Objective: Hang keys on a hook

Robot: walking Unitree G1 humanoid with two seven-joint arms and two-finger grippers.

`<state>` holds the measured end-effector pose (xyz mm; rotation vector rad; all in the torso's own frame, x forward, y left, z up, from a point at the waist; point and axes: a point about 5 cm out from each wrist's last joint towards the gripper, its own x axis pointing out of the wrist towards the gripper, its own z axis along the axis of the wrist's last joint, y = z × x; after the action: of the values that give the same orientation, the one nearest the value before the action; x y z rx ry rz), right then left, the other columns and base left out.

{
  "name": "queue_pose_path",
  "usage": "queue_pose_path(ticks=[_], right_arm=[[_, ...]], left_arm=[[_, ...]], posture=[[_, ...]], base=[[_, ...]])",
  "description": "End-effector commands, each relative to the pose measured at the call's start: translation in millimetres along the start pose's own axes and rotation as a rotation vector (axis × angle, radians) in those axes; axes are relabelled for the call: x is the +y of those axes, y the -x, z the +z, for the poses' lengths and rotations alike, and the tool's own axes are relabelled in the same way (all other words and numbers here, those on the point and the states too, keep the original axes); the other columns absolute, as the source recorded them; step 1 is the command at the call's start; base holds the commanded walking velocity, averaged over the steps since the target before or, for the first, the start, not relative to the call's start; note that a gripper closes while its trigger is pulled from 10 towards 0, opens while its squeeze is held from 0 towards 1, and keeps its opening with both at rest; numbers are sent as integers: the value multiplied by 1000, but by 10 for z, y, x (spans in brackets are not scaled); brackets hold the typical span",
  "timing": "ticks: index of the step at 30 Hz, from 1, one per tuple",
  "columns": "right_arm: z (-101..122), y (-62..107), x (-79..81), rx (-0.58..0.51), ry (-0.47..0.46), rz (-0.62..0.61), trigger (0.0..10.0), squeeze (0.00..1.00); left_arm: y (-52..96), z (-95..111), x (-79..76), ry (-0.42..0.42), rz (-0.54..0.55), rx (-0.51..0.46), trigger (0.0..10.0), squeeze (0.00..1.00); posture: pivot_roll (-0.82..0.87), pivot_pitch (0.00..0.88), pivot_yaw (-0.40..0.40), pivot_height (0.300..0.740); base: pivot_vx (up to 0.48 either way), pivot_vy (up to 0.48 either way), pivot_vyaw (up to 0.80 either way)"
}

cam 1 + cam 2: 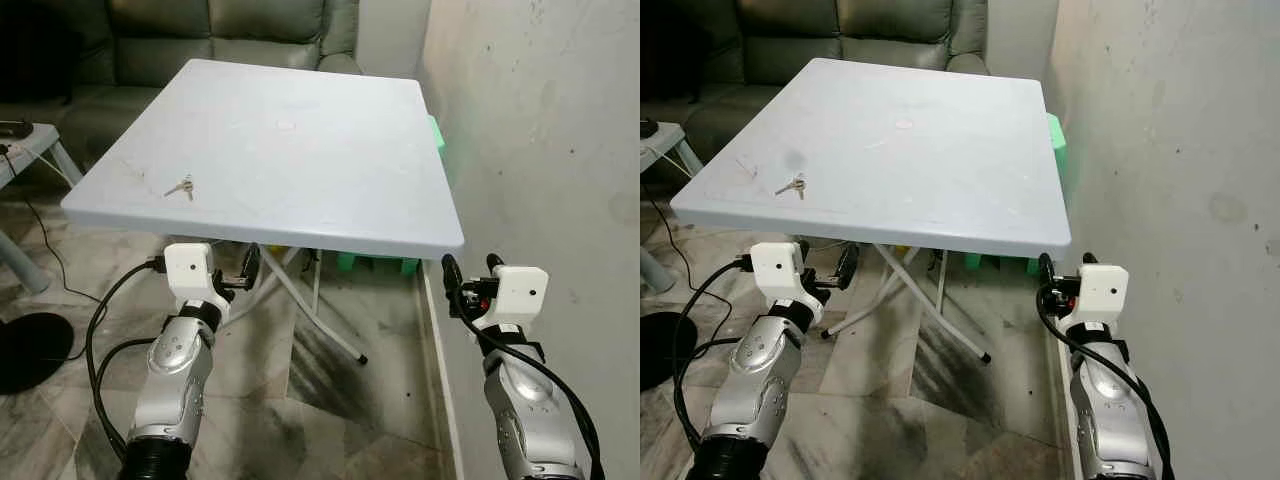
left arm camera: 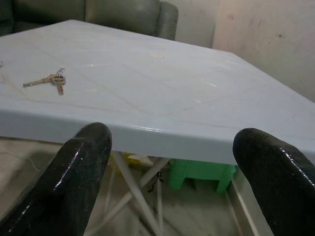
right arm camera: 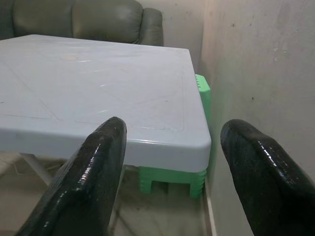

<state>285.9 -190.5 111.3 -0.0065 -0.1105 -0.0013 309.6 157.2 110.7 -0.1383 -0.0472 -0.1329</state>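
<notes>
You are facing light, slippery keys (image 1: 181, 187) lying flat at eight o'clock on the surface (image 1: 300, 150); pinch the ring (both grippers' fingers (image 2: 81, 162) are gaping wide).

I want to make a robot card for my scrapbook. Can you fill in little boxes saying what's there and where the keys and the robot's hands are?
keys: lying flat on the table's near left part, untouched
table: pale blue folding table beside the wall
left gripper: open, low before the table's near edge
right gripper: open, by the table's near right corner
under table: green stool
behind table: grey-green sofa
</notes>
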Motion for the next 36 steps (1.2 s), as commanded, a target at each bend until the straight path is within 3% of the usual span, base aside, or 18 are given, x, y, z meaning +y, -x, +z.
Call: queue_pose_path(ticks=[1, 5, 36], right_arm=[[17, -4, 6, -1, -4, -6, 10000, 0], [17, -8, 4, -2, -5, -7, 10000, 0], [13, 3, 19, 3, -7, 4, 10000, 0]], left_arm=[[-12, 21, 26, -1, 7, 2, 10000, 0], [-16, 22, 24, 4, 8, 2, 10000, 0], [-17, 14, 14, 21, 8, 4, 10000, 0]], posture=[[11, 91, -29, 740], [11, 90, -30, 740], [10, 80, -37, 740]], base=[[0, 0, 0], [0, 0, 0], [0, 328, 0]])
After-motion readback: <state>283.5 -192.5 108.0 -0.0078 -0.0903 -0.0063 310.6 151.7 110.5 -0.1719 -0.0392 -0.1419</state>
